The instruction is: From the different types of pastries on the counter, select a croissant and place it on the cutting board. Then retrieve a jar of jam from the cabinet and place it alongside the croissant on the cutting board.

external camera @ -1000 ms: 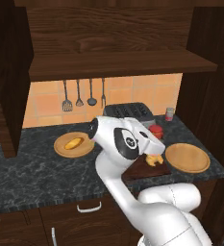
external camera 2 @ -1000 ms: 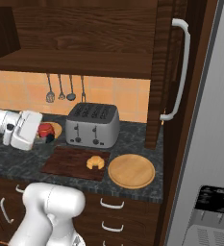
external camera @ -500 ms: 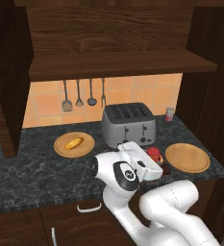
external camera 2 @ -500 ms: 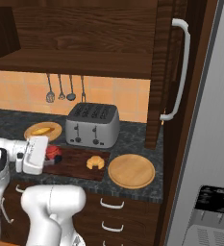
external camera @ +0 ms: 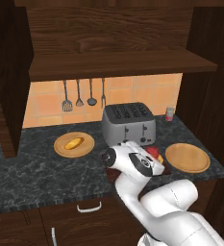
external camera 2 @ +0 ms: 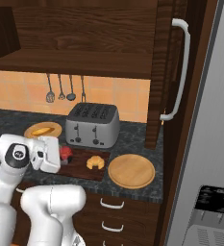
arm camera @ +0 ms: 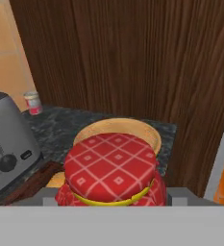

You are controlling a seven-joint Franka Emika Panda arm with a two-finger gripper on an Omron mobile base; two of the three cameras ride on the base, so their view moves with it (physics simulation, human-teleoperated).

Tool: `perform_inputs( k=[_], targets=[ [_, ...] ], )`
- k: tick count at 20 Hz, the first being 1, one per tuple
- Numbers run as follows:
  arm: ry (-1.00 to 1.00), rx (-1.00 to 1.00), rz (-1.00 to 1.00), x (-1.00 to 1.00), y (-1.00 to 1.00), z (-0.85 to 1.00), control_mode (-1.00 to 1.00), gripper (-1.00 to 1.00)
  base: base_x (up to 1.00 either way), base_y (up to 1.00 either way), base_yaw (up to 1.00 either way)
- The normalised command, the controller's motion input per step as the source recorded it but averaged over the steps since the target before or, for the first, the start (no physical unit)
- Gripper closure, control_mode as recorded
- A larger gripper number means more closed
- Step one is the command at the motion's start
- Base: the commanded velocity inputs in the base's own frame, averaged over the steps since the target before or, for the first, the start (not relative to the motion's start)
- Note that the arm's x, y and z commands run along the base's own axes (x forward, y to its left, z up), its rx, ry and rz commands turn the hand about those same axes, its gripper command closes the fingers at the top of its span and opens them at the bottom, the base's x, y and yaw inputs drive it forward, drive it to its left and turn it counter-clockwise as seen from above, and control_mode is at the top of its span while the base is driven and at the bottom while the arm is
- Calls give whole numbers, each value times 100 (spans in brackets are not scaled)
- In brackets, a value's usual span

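The jar of jam (arm camera: 111, 168), with its red checked lid, sits close between my fingers; my gripper (arm camera: 111, 198) is shut on it. From the right base, the jar (external camera 2: 65, 153) hangs low over the left end of the dark cutting board (external camera 2: 82, 167), held by the gripper (external camera 2: 61, 154). I cannot tell whether it touches the board. The croissant (external camera 2: 95, 163) lies on the board's right part, a little apart from the jar. In the left base view my hand hides most of the board; the jar (external camera: 153, 151) and croissant (external camera: 160, 159) peek out beside it.
The toaster (external camera 2: 93, 125) stands just behind the board. An empty round wooden plate (external camera 2: 131, 170) lies right of the board. Another plate (external camera: 74, 144) at the left carries the oval bun. A pale shaker (external camera: 169, 114) stands at the back by the tall dark side panel (arm camera: 132, 57).
My arm has come down and forward with the jar, from toaster height to just over the board's left end. The croissant has stayed on the board.
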Motion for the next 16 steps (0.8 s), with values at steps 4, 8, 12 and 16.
perform_inputs(
  k=[4, 8, 12, 16],
  targets=[
    [13, 20, 5, 39, 24, -60, -100, 100, 0, 0, 0],
    [1, 5, 4, 50, 23, -39, -100, 100, 0, 0, 0],
    [-2, 0, 0, 36, 5, -25, -100, 100, 0, 0, 0],
    [-5, -4, 0, 4, 0, -58, -100, 100, 0, 0, 0]
  ],
)
